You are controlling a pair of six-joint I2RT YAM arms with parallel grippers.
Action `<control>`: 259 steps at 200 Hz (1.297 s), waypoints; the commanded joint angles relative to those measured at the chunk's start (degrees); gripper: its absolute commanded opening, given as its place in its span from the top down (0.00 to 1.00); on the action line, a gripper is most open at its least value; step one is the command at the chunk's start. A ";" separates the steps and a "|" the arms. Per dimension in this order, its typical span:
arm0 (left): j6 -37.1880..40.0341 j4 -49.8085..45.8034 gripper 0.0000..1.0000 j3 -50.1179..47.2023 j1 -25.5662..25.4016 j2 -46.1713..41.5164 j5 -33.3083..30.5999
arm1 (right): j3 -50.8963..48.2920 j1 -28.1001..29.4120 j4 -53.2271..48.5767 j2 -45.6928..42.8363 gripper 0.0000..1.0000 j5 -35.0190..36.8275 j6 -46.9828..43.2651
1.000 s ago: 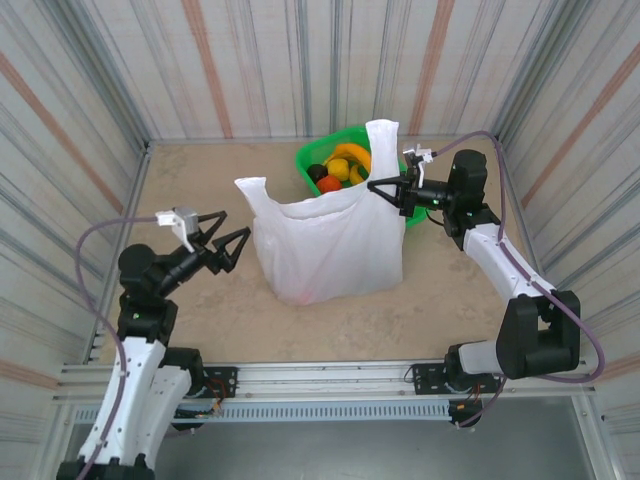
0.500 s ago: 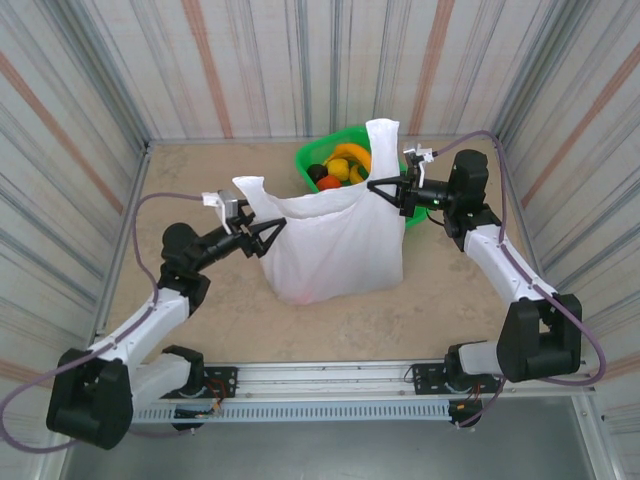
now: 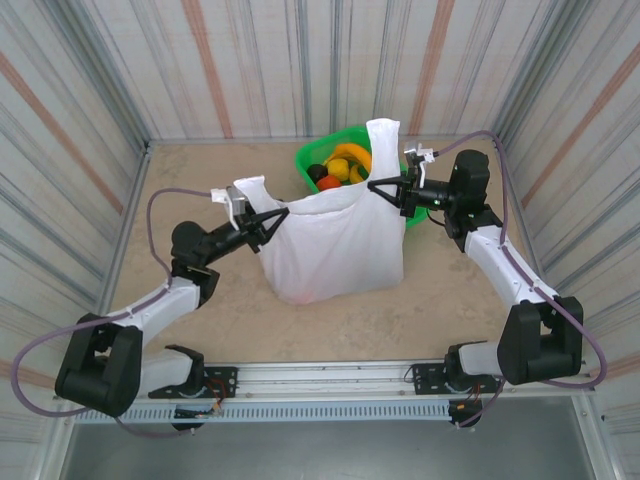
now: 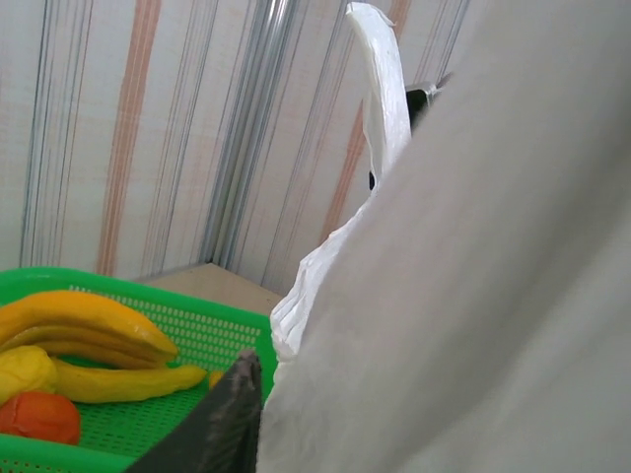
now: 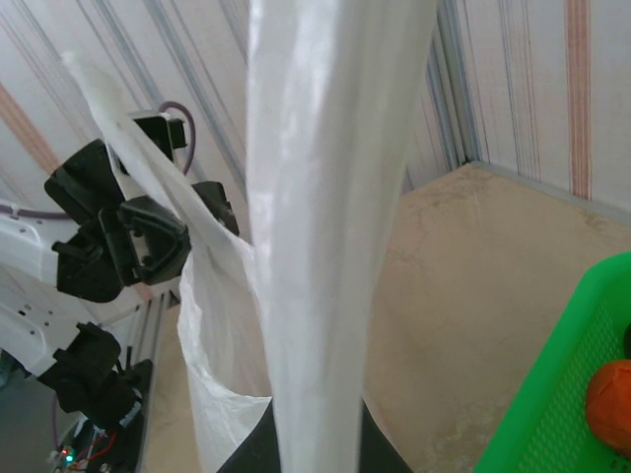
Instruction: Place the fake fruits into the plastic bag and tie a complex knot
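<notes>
The white plastic bag (image 3: 335, 245) stands open mid-table, its two handles apart; a knot is out of view. My left gripper (image 3: 276, 220) has its fingers drawn together on the bag's left rim below the left handle (image 3: 250, 188). One dark finger (image 4: 225, 414) shows against the film (image 4: 473, 296). My right gripper (image 3: 386, 188) is shut on the right handle (image 5: 315, 246), holding it taut and upright. The fake fruits lie in the green basket (image 3: 312, 152) behind the bag: yellow bananas (image 3: 350, 153) (image 4: 79, 325), an orange piece (image 4: 39, 416) (image 5: 611, 391).
Striped walls enclose the sandy table (image 3: 200, 180) on three sides. The basket (image 5: 562, 394) stands beyond the bag's far side, well below my right wrist. The left arm (image 5: 108, 246) shows beyond the bag's mouth. Bare floor lies left of and in front of the bag.
My left arm swung in from the left to the bag and its wide-open fingers have drawn together on the left rim. The right gripper and its handle stayed put.
</notes>
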 commanded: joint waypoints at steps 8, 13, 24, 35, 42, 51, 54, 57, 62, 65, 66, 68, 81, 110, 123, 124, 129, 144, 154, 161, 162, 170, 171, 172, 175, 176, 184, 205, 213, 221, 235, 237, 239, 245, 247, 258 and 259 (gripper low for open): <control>2.12 0.70 0.88 1.80 0.27 -1.40 0.95 | 0.14 -0.04 -2.27 -2.21 1.00 0.38 -1.49; 2.87 -0.72 0.92 1.76 0.46 -2.03 0.79 | 0.13 -0.12 -2.83 -2.30 1.00 0.57 -1.87; 4.71 -4.16 1.00 1.64 0.85 -3.95 0.47 | 0.13 -0.23 -4.04 -2.72 1.00 1.00 -2.71; 7.12 -9.19 1.00 1.75 1.29 -6.29 0.12 | 0.17 -0.45 -5.75 -3.29 1.00 1.50 -3.75; 9.04 -13.24 1.00 2.05 1.46 -7.95 -0.29 | 0.22 -0.49 -7.13 -3.59 1.00 1.94 -4.64; 11.92 -19.32 1.00 2.95 1.46 -10.32 -0.63 | 0.29 -0.57 -9.27 -4.15 1.00 2.91 -6.11; 12.90 -21.79 1.00 3.33 1.41 -10.97 -0.68 | 0.30 -0.54 -10.18 -4.34 1.00 3.27 -6.78; 13.77 -24.18 1.00 3.72 1.41 -11.67 -0.69 | 0.38 -0.52 -11.01 -4.49 1.00 3.60 -7.49; 15.09 -27.71 1.00 4.37 1.41 -12.71 -0.81 | 0.34 -0.45 -12.48 -4.73 1.00 4.11 -8.55; 15.93 -30.02 1.00 4.77 1.39 -13.38 -0.92 | 0.46 -0.41 -13.31 -4.87 1.00 4.41 -9.15; 16.21 -30.69 1.00 4.89 1.43 -13.56 -0.98 | 0.46 -0.37 -13.52 -4.93 1.00 4.50 -9.47; 16.74 -32.27 1.00 5.29 1.48 -13.99 -1.02 | 0.32 -0.33 -13.94 -5.02 1.00 4.65 -9.63; 20.42 -41.41 1.00 7.14 1.53 -16.10 -1.59 | 0.36 0.06 -17.11 -5.39 1.00 5.27 -12.01; 24.95 -57.02 1.00 11.16 2.21 -18.41 -3.26 | 0.22 0.81 -24.79 -6.79 1.00 8.20 -17.47; 25.44 -60.69 1.00 12.03 2.34 -18.80 -3.69 | -0.41 0.91 -26.75 -7.63 1.00 9.13 -18.64; 25.44 -60.97 1.00 12.08 2.35 -18.82 -3.77 | -0.41 0.91 -26.83 -7.72 1.00 9.24 -18.72; 25.52 -61.87 1.00 12.21 2.35 -18.85 -4.12 | -0.76 0.91 -27.00 -8.27 1.00 9.53 -18.83; 25.21 -63.39 1.00 11.94 2.36 -19.11 -5.02 | -2.48 0.91 -26.57 -9.57 1.00 10.39 -18.79; 24.80 -63.31 1.00 11.36 2.35 -19.20 -5.19 | -3.62 0.97 -26.34 -10.27 1.00 11.06 -18.75; 24.60 -63.19 1.00 11.02 2.36 -19.19 -4.66 | -4.27 0.94 -26.30 -10.66 1.00 11.50 -18.84; 24.58 -63.14 1.00 10.96 2.35 -19.20 -4.52 | -4.36 0.92 -26.30 -10.73 1.00 11.51 -18.93; 24.56 -62.83 1.00 10.81 2.35 -19.05 -3.53 | -4.76 0.92 -26.43 -10.96 1.00 11.62 -19.07; 24.56 -62.83 1.00 10.82 2.35 -19.08 -3.38 | -4.78 0.91 -26.45 -11.01 1.00 11.66 -19.08; 24.56 -62.78 1.00 10.82 2.35 -19.05 -3.27 | -4.79 0.91 -26.47 -11.03 1.00 11.59 -19.09; 24.51 -62.64 1.00 10.88 2.36 -18.95 -2.82 | -4.80 1.01 -26.62 -11.09 1.00 11.47 -19.22; 24.49 -62.60 1.00 10.94 2.36 -18.90 -2.59 | -4.75 1.00 -26.68 -11.16 1.00 11.41 -19.34; 24.88 -62.59 1.00 11.51 2.21 -18.57 -0.90 | -4.21 1.29 -27.50 -11.25 1.00 11.31 -19.99; 28.38 -66.47 1.00 15.23 0.47 -17.26 1.66 | -1.11 3.27 -33.06 -11.02 1.00 13.56 -24.07; 30.48 -68.88 1.00 16.99 -0.64 -16.81 1.84 | 0.14 3.99 -35.50 -10.58 1.00 13.90 -25.63; 33.16 -71.28 1.00 18.55 -1.80 -16.21 2.23 | 1.22 4.48 -37.37 -9.90 1.00 13.71 -26.59; 38.37 -76.39 1.00 21.30 -3.20 -15.09 3.53 | 2.62 5.31 -39.72 -8.57 1.00 13.03 -27.39; 38.85 -76.96 1.00 21.74 -3.30 -14.90 3.73 | 2.86 5.48 -40.05 -8.32 1.00 13.05 -27.55; 39.32 -77.52 1.00 22.23 -3.46 -14.72 3.89 | 3.10 5.66 -40.42 -8.13 1.00 13.07 -27.65; 40.60 -79.14 1.00 23.35 -3.63 -14.03 4.75 | 3.81 6.27 -41.40 -7.52 1.00 13.34 -28.16; 41.12 -79.71 1.00 23.84 -3.69 -13.82 5.04 | 3.99 6.51 -41.74 -7.32 1.00 13.43 -28.33; 43.62 -82.63 1.00 25.65 -4.61 -12.80 5.62 | 4.99 7.93 -43.47 -6.35 1.00 14.57 -29.48; 43.89 -82.93 1.00 25.79 -4.73 -12.70 5.59 | 5.06 8.11 -43.63 -6.24 1.00 14.63 -29.57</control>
